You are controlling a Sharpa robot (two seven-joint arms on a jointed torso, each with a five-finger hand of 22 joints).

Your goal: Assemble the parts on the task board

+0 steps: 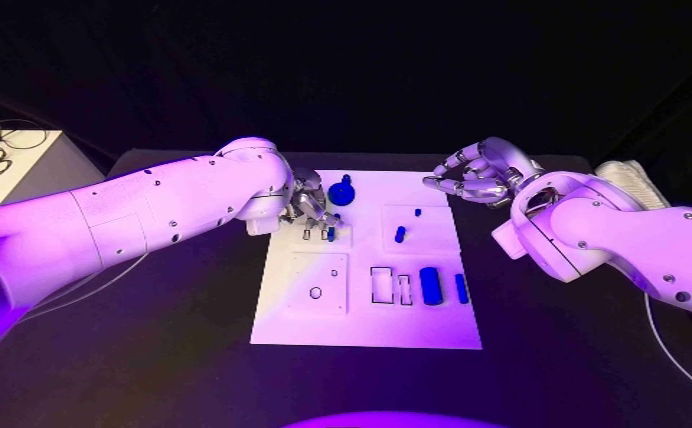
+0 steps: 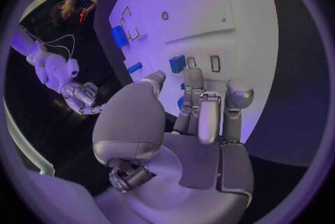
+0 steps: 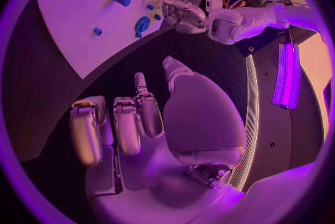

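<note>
The left hand [image 1: 307, 204] reaches its fingers [image 2: 193, 81] down beside a small blue part [image 2: 177, 63] on the white task board [image 1: 433, 323], left of centre; whether they grip it cannot be told. The right hand [image 1: 476, 176] hovers at the board's upper right, fingers [image 3: 124, 129] loosely curled, holding nothing.

Black counter [image 1: 173, 348] carries the white task board [image 1: 368, 323] at its middle, a white box [image 1: 26, 163] at the far left edge, and a pale cloth-like item [image 1: 630, 178] at the far right.
</note>
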